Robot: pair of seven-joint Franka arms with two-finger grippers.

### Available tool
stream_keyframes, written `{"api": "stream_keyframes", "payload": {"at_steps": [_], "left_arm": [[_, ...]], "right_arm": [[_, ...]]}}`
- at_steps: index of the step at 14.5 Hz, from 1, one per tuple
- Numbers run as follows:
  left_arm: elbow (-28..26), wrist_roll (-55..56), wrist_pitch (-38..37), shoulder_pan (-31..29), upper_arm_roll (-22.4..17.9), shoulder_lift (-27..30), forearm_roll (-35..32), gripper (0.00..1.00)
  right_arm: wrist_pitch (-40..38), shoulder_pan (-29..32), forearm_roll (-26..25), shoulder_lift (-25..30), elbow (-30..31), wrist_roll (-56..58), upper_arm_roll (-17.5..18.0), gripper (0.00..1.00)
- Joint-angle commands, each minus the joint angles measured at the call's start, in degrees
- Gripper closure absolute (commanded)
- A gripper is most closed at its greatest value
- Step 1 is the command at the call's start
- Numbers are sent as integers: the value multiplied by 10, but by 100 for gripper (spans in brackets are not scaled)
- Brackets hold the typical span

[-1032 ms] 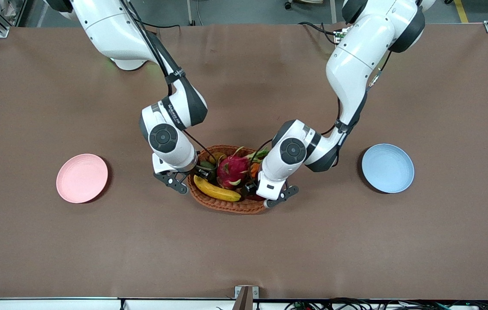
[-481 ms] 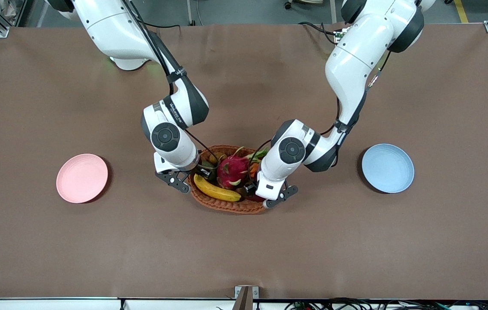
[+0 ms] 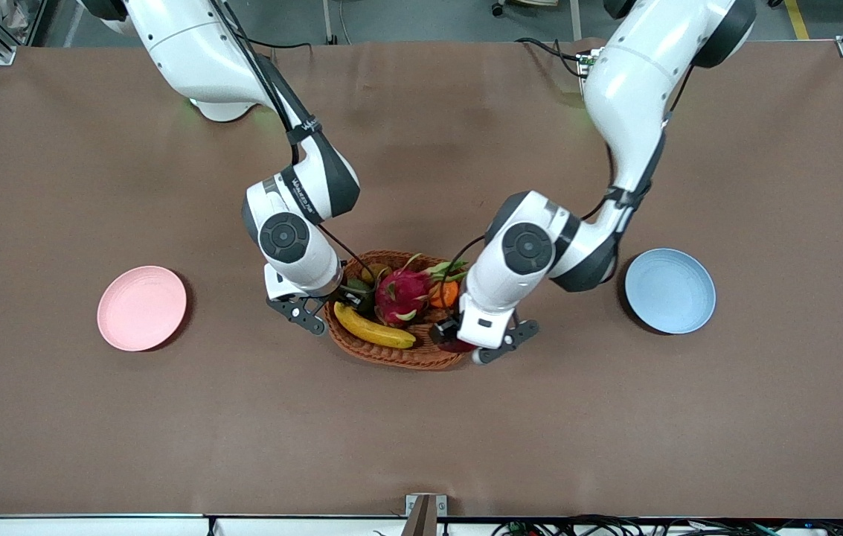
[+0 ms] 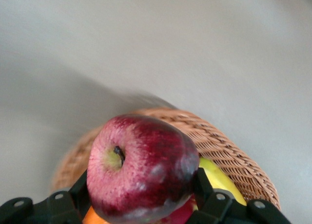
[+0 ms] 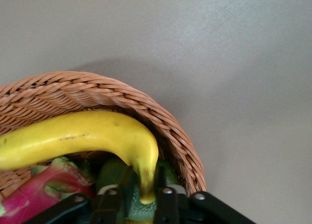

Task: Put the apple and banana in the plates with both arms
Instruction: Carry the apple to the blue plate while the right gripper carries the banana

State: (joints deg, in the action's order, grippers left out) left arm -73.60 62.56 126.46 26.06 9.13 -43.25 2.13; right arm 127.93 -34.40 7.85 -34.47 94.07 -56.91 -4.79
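Grasping is nearly done: left gripper (image 3: 458, 339) clamps the apple (image 4: 141, 168) over the basket (image 3: 391, 356) at frame centre, right gripper (image 5: 139, 197) closes on the banana (image 5: 78, 136) stem inside it; next, lifts toward the plates (image 3: 670, 290).

Basket (image 3: 391, 356) rough woven wicker, desk (image 3: 421, 432) matt brown cloth-like cover, apple (image 4: 141, 173) glossy speckled skin, banana (image 5: 83, 136) smooth satin peel, plates (image 3: 141, 307) matt plastic-looking, arms (image 3: 633, 82) glossy white shells.
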Motion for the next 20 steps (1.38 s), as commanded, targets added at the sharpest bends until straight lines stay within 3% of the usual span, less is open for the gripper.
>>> {"api": "stream_keyframes", "payload": {"at_steps": [1, 5, 10, 15, 20], "left_arm": [[-53, -51, -72, -45, -2, 79, -1, 57], [-185, -170, -89, -134, 0, 191, -5, 57], [-329, -336, -77, -258, 1, 277, -25, 57], [-422, -427, 19, -339, 3, 281, -70, 57], [-459, -431, 123, -345, 0, 221, -92, 56]], "right_arm": [[-8, 4, 7, 14, 8, 0, 0, 99], [-29, 10, 7, 29, 1, 12, -3, 100], [-162, 79, 24, 86, -29, 113, 0, 100], [-283, 221, 35, 130, -28, 350, -3, 100], [-273, 358, 30, 124, -11, 535, -4, 99]]}}
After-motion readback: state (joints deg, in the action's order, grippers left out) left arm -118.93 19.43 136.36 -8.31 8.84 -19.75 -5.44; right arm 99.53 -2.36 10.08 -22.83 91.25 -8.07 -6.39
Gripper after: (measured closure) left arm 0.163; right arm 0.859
